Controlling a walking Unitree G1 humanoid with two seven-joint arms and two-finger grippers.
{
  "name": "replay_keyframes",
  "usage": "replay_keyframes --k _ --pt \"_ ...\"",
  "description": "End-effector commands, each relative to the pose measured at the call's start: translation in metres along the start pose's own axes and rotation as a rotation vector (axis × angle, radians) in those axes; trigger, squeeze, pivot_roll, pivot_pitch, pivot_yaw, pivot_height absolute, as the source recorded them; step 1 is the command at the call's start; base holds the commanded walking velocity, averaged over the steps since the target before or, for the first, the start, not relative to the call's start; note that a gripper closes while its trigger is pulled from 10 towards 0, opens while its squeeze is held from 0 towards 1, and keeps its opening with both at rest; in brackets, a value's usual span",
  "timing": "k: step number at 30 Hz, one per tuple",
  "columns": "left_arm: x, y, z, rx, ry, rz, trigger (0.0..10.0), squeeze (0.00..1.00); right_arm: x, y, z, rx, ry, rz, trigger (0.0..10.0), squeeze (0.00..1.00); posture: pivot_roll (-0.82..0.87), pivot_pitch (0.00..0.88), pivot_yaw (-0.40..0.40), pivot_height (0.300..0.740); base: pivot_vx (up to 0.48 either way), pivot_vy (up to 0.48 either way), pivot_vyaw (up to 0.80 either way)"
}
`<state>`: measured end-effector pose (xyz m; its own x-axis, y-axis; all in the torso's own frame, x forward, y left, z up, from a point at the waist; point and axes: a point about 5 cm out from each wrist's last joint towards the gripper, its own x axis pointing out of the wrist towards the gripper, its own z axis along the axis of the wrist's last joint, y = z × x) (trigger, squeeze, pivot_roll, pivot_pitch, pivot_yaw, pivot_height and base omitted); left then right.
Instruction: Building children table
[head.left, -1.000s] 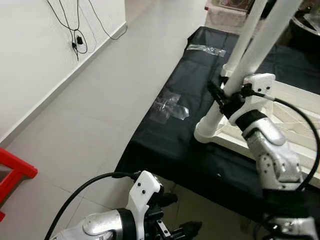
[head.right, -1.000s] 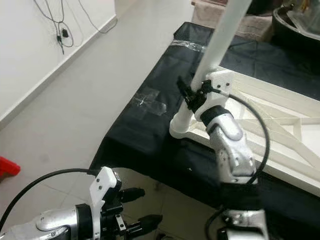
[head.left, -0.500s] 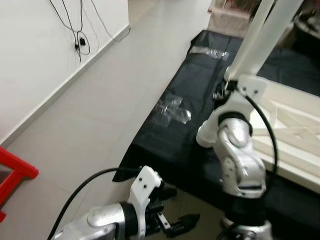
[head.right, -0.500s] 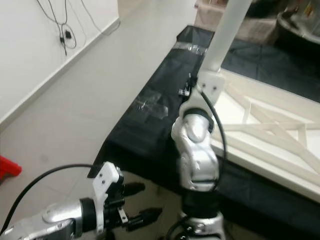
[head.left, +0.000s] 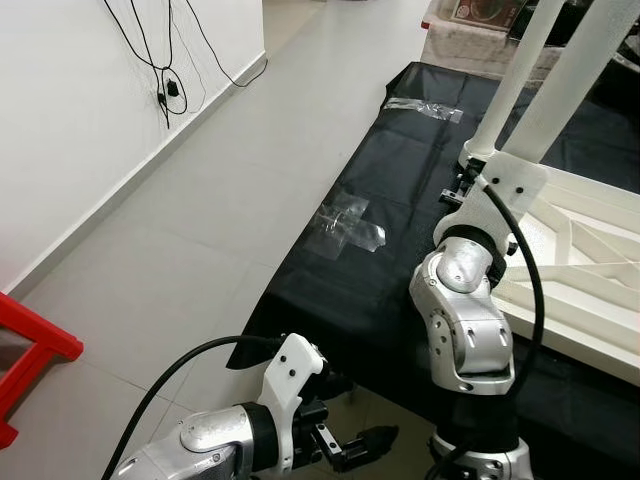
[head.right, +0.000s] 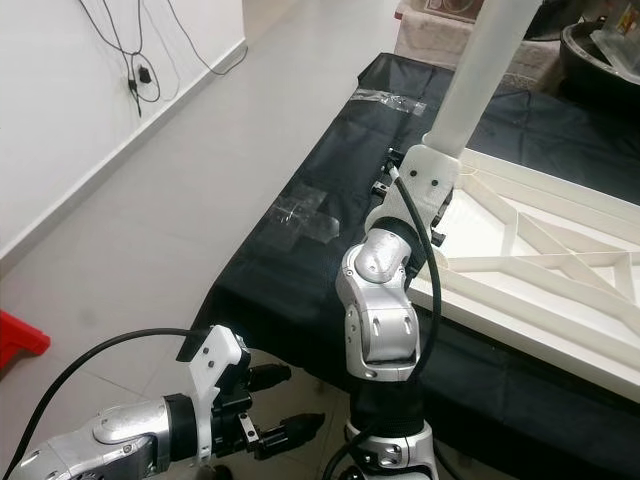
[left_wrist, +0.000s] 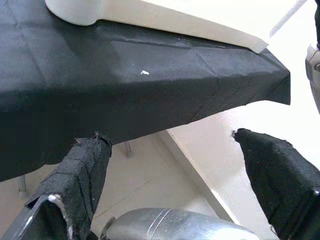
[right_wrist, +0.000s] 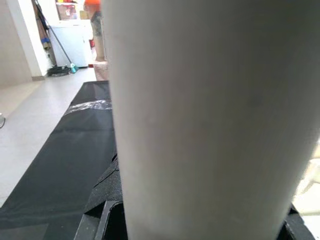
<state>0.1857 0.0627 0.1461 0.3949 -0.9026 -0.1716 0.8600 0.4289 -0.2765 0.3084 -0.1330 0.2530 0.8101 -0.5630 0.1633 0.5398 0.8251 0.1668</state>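
Swung upright since earlier, right hand (head.right: 400, 170) grasps table leg (head.right: 480, 75).

White table leg (head.left: 545, 100), plain. White table top (head.right: 560, 270), ribbed underside, same white. Black cloth (head.left: 400, 200) beneath, clear shiny tape patches (head.left: 350, 222). Pale grey floor tiles (head.left: 200, 200). White wall (head.left: 60, 120), black cables (head.left: 165, 60). Red stool (head.left: 25, 360) at edge. Silver arms, black joints, white wrist housings; black fingers on left gripper (head.left: 350, 447). Black cable (head.left: 160, 390) along left arm.
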Motion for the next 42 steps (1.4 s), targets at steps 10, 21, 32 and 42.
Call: replay_keyframes --k 10,21,32,42 --pt "0.005 0.007 -0.006 -0.022 0.011 0.008 10.0 1.0 -0.016 0.018 0.024 0.32 -0.066 0.455 10.0 0.0 0.15 0.09 -0.064 0.74 0.0 0.0 0.0" --pt "0.015 0.045 0.025 0.32 -0.033 0.339 10.0 0.0 -0.027 0.007 0.002 0.367 0.086 0.876 10.0 0.0 0.15 0.063 -0.061 0.74 0.0 0.0 0.0" --pt "0.014 0.058 0.025 0.406 -0.004 0.422 10.0 0.0 -0.03 -0.003 0.001 0.339 0.1 1.037 10.0 0.0 0.14 0.055 -0.055 0.74 0.0 0.0 0.0" --pt "0.018 0.062 0.023 0.406 -0.015 0.422 10.0 0.0 -0.049 -0.003 -0.004 0.348 0.161 1.196 10.0 0.0 0.14 0.054 -0.053 0.74 0.0 0.0 0.0"
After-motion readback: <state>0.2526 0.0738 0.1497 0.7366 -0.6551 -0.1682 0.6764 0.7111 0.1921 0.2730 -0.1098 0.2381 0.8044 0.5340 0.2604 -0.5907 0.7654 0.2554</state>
